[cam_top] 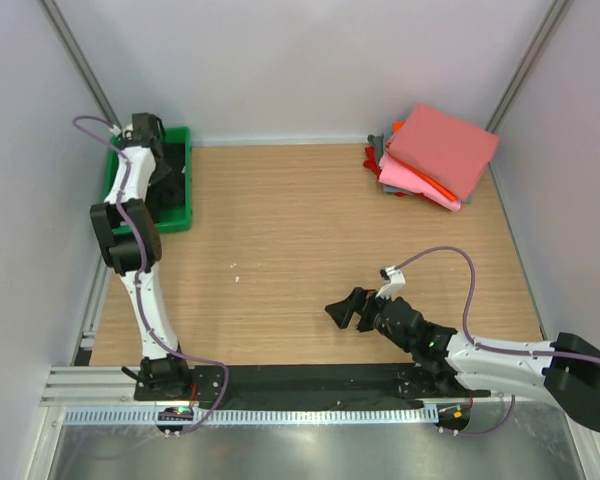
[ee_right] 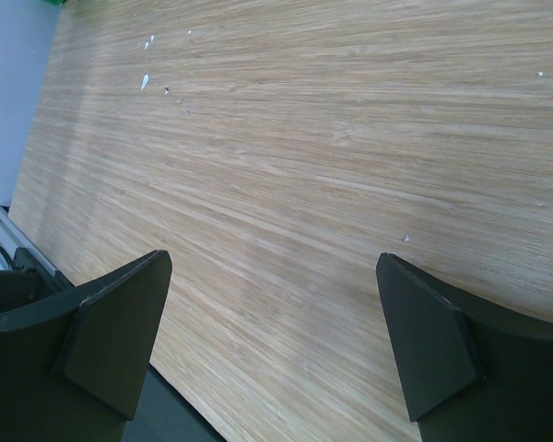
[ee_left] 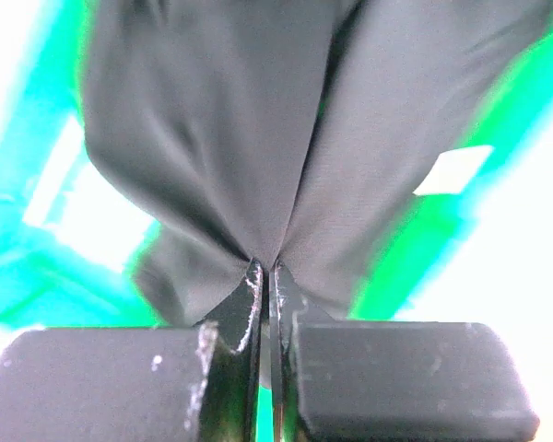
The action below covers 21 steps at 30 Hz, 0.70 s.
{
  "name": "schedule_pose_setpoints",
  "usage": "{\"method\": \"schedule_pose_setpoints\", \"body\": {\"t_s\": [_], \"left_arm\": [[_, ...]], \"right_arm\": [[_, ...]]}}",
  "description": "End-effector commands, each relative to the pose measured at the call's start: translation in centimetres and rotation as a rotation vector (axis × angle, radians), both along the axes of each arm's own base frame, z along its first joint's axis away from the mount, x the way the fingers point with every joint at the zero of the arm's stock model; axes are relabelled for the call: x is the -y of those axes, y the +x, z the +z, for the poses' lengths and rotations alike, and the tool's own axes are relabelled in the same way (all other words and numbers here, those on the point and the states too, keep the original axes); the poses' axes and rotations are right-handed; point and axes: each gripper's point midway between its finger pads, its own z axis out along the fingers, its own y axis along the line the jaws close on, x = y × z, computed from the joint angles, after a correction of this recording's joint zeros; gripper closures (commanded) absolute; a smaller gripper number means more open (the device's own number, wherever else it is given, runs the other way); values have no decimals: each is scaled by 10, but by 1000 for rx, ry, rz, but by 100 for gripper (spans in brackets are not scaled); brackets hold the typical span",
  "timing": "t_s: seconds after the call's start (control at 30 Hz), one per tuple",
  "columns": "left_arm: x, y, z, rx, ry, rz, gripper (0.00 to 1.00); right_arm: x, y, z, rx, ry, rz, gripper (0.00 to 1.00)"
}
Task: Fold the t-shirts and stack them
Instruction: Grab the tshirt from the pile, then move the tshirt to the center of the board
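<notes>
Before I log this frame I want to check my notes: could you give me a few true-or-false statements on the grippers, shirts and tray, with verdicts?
The left gripper is shut on the black t-shirt. True.
The right gripper holds a folded shirt. False: it is open and empty over the table.
The folded stack lies at the table's far right corner. True.
The green tray stands beside that stack. False: it is at the far left corner.
</notes>
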Motion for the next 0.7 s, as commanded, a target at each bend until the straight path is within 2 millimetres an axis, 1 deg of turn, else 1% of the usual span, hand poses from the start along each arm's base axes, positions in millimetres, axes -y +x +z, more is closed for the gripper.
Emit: {"method": "schedule_pose_setpoints", "body": {"t_s": [0.0, 0.03, 0.07, 0.1, 0.13, 0.17, 0.2, 0.23, 0.27, 0.3, 0.33, 0.37, 0.4, 0.43, 0.47, 0.5, 0.53, 0.57, 0.6, 0.63, 0.67], "left_arm": [[13, -9, 203, 411, 85, -18, 100], [25, -25, 253, 517, 68, -56, 100], [34, -31, 277, 578, 53, -88, 100], [42, -40, 296, 623, 42, -113, 100], [55, -51, 317, 675, 14, -157, 100], [69, -73, 345, 738, 4, -196, 100], [80, -85, 357, 769, -13, -235, 100], [100, -93, 356, 770, -62, -317, 100], [112, -116, 370, 795, -84, -369, 100], [121, -126, 368, 786, -105, -407, 100], [131, -133, 352, 743, -137, -439, 100], [148, -155, 352, 731, -175, -512, 100], [154, -164, 345, 710, -196, -540, 100], [160, -173, 320, 649, -232, -561, 100], [173, -184, 309, 622, -288, -619, 79], [182, -202, 306, 623, -318, -664, 57], [196, -212, 267, 517, -375, -699, 36], [199, -222, 252, 468, -391, -715, 2], [199, -234, 241, 433, -399, -711, 0], [197, -246, 210, 342, -418, -684, 0], [195, -254, 201, 327, -414, -675, 0]], "right_arm": [[-4, 10, 19, 54, 46, -32, 0], [-4, 11, 20, 55, 49, -34, 0], [-3, 11, 19, 54, 48, -36, 0], [-3, 10, 20, 57, 55, -36, 0], [-2, 10, 19, 56, 51, -39, 0], [-2, 11, 20, 56, 54, -42, 0], [-1, 11, 22, 60, 59, -46, 0], [1, 10, 22, 62, 61, -50, 0], [3, 11, 23, 66, 67, -60, 0], [5, 12, 27, 75, 77, -69, 0], [7, 12, 28, 78, 80, -77, 0], [10, 14, 31, 85, 80, -92, 0], [15, 13, 25, 68, 45, -102, 0], [14, 15, 41, 88, 65, -108, 0], [15, 14, 46, 93, 63, -103, 0], [16, 13, 51, 83, 40, -99, 0], [18, 12, 66, 100, 69, -106, 0], [20, 11, 75, 109, 73, -104, 0], [21, 10, 86, 115, 65, -97, 0], [22, 8, 104, 144, 103, -89, 0], [24, 6, 107, 141, 87, -78, 0]]}}
